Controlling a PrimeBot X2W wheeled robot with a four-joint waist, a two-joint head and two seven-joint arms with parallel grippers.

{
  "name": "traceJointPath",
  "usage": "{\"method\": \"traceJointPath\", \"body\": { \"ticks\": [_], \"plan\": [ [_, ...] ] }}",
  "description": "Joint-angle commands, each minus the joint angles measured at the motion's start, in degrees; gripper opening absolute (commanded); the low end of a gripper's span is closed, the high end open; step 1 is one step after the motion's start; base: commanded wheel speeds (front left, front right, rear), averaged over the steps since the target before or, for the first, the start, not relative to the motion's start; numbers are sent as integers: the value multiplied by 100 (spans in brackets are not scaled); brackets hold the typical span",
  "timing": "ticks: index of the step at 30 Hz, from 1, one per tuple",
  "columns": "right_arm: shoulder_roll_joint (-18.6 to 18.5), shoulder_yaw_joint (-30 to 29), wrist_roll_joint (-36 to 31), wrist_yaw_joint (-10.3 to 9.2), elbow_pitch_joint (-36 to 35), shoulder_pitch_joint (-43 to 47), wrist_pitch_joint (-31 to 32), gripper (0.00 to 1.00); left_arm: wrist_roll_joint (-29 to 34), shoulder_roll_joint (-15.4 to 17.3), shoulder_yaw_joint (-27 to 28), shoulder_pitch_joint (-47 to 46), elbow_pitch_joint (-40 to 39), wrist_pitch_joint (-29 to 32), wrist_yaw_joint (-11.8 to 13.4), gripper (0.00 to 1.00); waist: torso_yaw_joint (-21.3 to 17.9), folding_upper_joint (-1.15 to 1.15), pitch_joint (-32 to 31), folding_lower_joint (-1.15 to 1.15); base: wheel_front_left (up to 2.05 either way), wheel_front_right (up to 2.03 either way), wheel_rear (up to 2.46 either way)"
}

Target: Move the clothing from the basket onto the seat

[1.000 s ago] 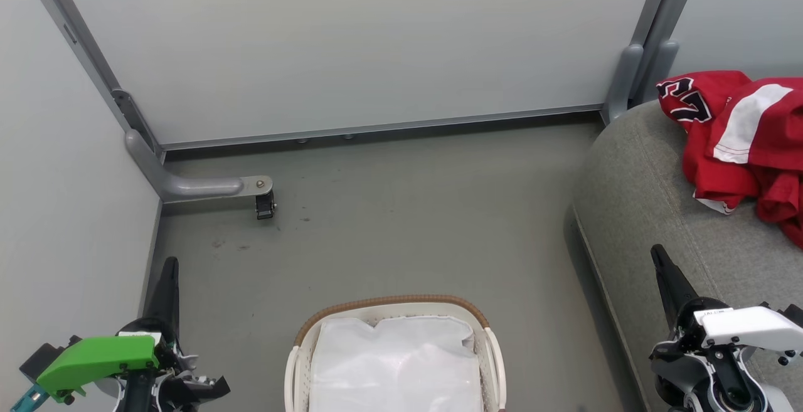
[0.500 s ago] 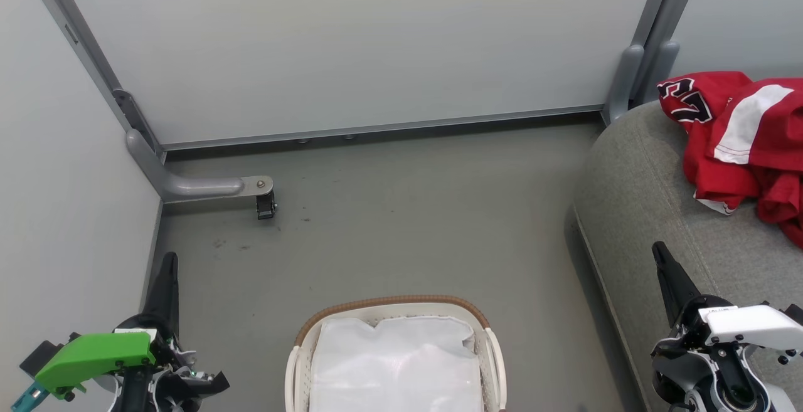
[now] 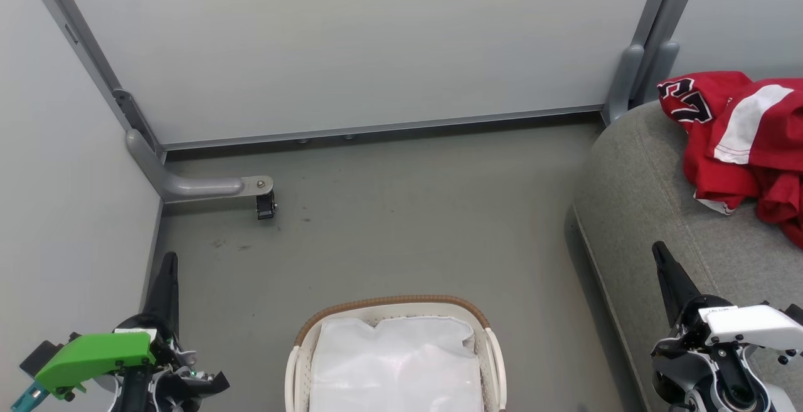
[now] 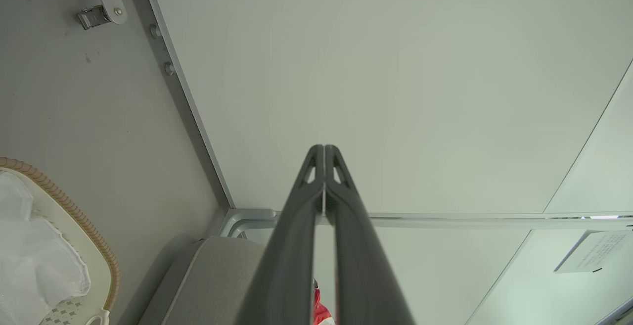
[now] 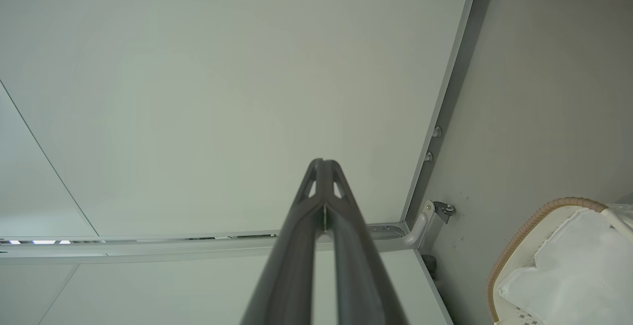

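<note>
Head view: clothing [image 3: 740, 142] beyond end effector [image 3: 657, 249]

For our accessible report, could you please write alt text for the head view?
Two red sports garments lie on the grey seat at right; the white basket at bottom centre holds a plain white sheet. The left gripper and right gripper, both shut, point up from the lower corners.

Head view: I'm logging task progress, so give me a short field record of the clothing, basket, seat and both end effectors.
seat: grey cushion, at the view's right
clothing: two red garments heaped on the seat
basket: on the floor, holds a white sheet; no red garment seen in it
left end effector: shut, holding nothing
right end effector: shut, holding nothing
</note>
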Motion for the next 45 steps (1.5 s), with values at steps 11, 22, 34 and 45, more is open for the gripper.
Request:
{"method": "traceJointPath", "body": {
  "ticks": [11, 22, 34, 45],
  "plan": [
    [-32, -10, 18, 0, -19, -51, 11, 0, -19, 35, 15, -67, -12, 21, -27, 0, 0, 0, 0, 0, 0, 0, 0],
    [-32, -9, 19, 0, -20, -51, 10, 0, -19, 36, 15, -67, -12, 20, -26, 0, 0, 0, 0, 0, 0, 0, 0],
    [-32, -9, 20, 0, -20, -51, 10, 0, -18, 36, 15, -67, -12, 20, -26, 0, 0, 0, 0, 0, 0, 0, 0],
    [-32, -8, 20, 0, -20, -50, 9, 0, -19, 36, 14, -67, -12, 20, -26, 0, 0, 0, 0, 0, 0, 0, 0]
  ]
}}
